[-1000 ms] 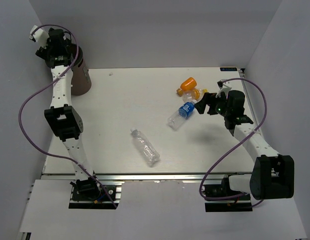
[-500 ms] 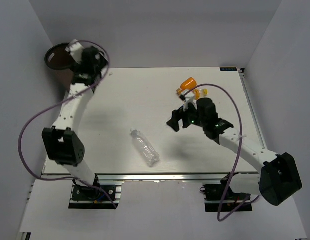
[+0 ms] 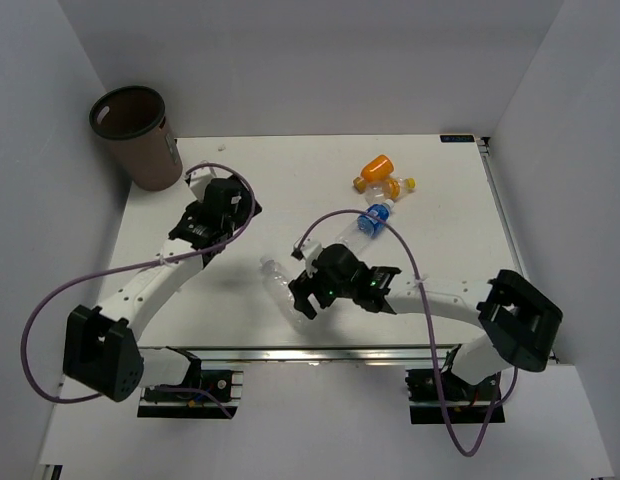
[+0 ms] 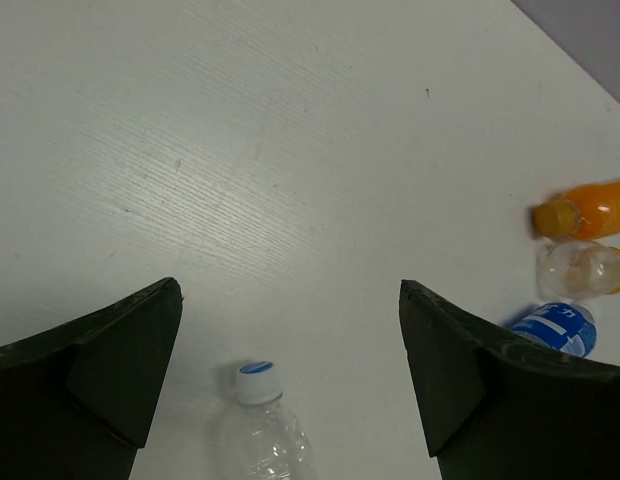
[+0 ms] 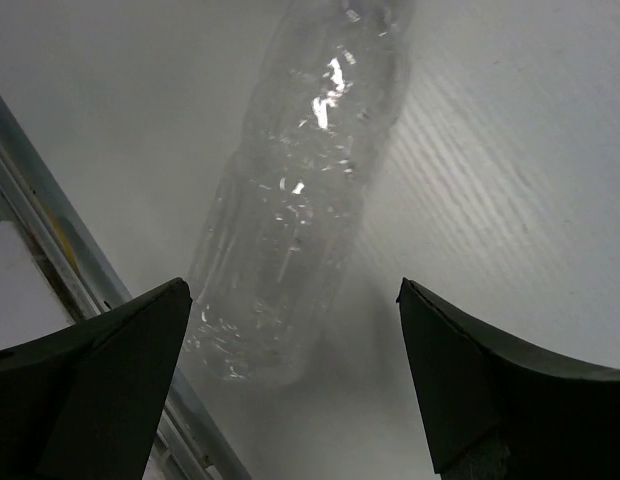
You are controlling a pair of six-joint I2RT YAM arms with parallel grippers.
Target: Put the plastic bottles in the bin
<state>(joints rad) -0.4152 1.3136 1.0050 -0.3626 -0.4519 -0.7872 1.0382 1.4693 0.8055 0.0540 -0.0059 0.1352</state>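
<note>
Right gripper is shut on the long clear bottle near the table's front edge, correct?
No. The right gripper is open, not shut: the right wrist view shows its fingers spread wide either side of the long clear bottle, near the front edge of the table.

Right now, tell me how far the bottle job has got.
Done: unconfirmed; the bin is dark inside. In hand: nothing gripped; the open right gripper hovers over the long clear bottle, left gripper open too. Left: that bottle, the orange bottle, the yellow-capped bottle, the blue-labelled bottle.
</note>
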